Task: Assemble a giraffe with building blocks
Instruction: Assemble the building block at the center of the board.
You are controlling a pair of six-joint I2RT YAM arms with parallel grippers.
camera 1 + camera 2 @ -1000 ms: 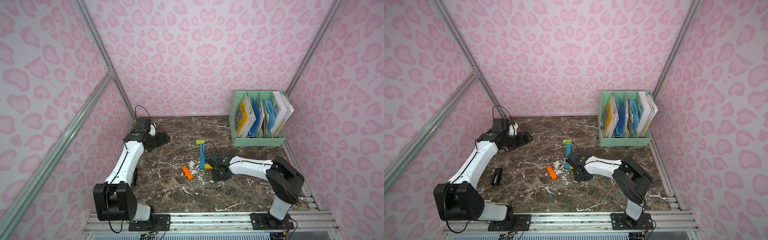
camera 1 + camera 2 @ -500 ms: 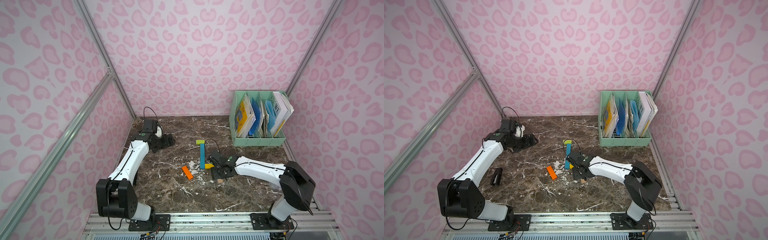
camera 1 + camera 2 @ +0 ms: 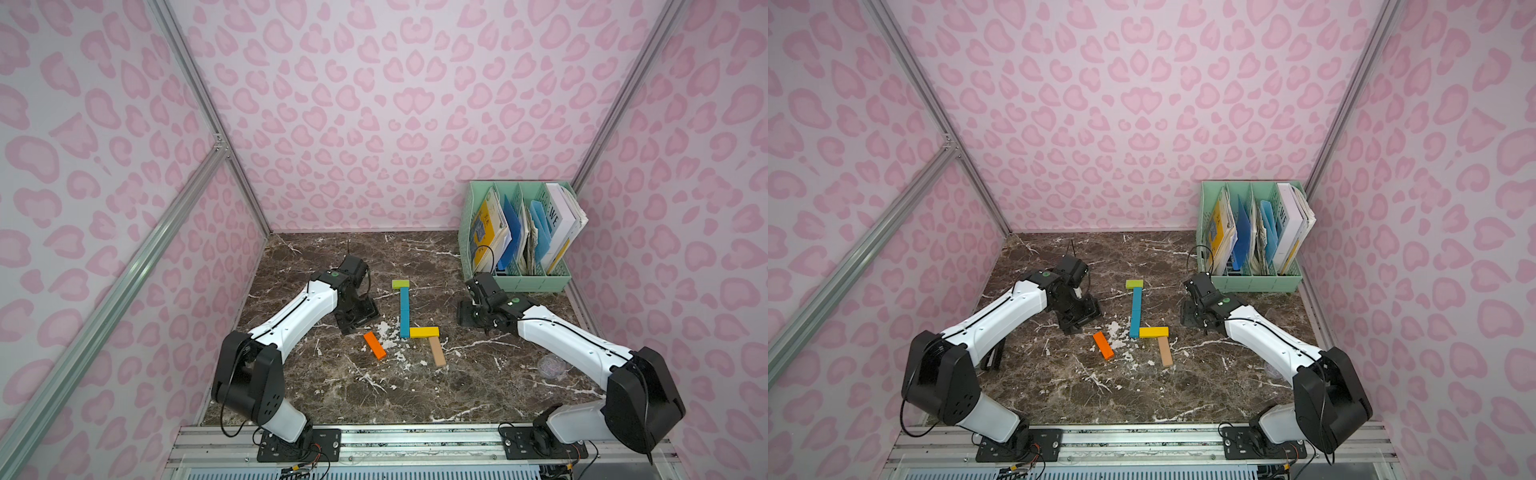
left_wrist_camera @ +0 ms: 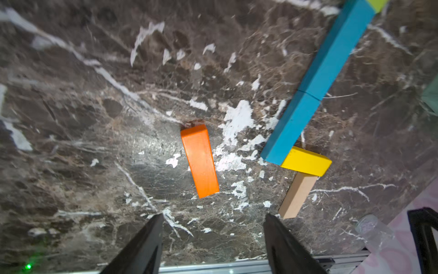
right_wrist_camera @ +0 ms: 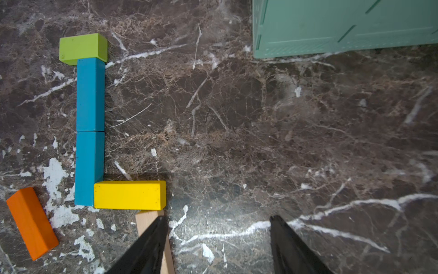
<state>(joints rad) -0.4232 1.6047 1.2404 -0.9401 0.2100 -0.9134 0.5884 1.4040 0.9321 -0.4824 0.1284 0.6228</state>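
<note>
The giraffe lies flat mid-table in both top views: lime-green head [image 3: 400, 284], blue two-block neck [image 3: 404, 311], yellow body [image 3: 424, 332] and a tan leg [image 3: 437, 351] under the body's right end. The orange block [image 3: 375, 345] lies loose and slanted to the left of the neck's foot. My left gripper [image 3: 356, 322] hovers just behind the orange block [image 4: 200, 161], open [image 4: 213, 218] and empty. My right gripper [image 3: 468, 314] is open [image 5: 216, 219] to the right of the figure, holding nothing. One of its fingers [image 5: 151, 237] partly hides the tan leg [image 5: 145, 219].
A mint-green file rack [image 3: 515, 283] with books stands at the back right, close behind my right wrist. A small clear dish [image 3: 550, 368] lies beside the right arm. A black object [image 3: 994, 359] rests by the left wall. An aluminium rail [image 3: 415, 436] borders the front.
My right gripper opened, left the tan block under the yellow one and drew back to the right. My left arm swung from the back left corner to the orange block, jaws narrowing somewhat.
</note>
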